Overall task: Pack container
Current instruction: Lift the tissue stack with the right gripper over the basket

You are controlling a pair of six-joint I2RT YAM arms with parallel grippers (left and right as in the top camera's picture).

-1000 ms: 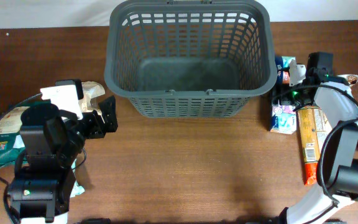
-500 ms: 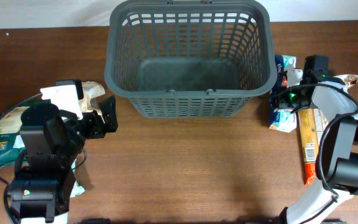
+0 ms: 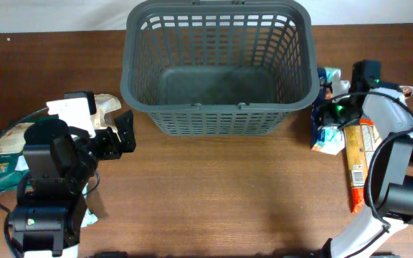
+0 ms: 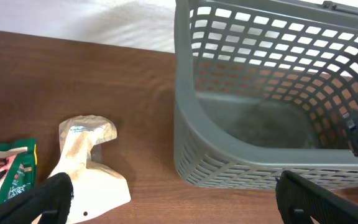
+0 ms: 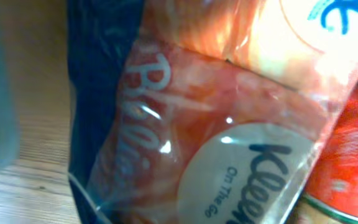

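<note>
Dark grey container (image 3: 221, 120) at far desk edge; left gripper (image 3: 126, 132) spread wide near left edge; right gripper (image 3: 330, 115) at tissue pack (image 3: 327, 137) by right edge, pinching it.

This looks like a robotics lab bench, not a home or shop: a left arm (image 3: 49, 179) and a right arm (image 3: 407, 193) stand at the near edge of a wood-grain table (image 3: 214, 193), with a plain white backdrop (image 4: 73, 22) behind. The only shop-like things are a grey shopping basket (image 3: 217, 115) and loose packaged goods (image 3: 357, 154) (a tissue pack (image 5: 229, 155) among them).
</note>
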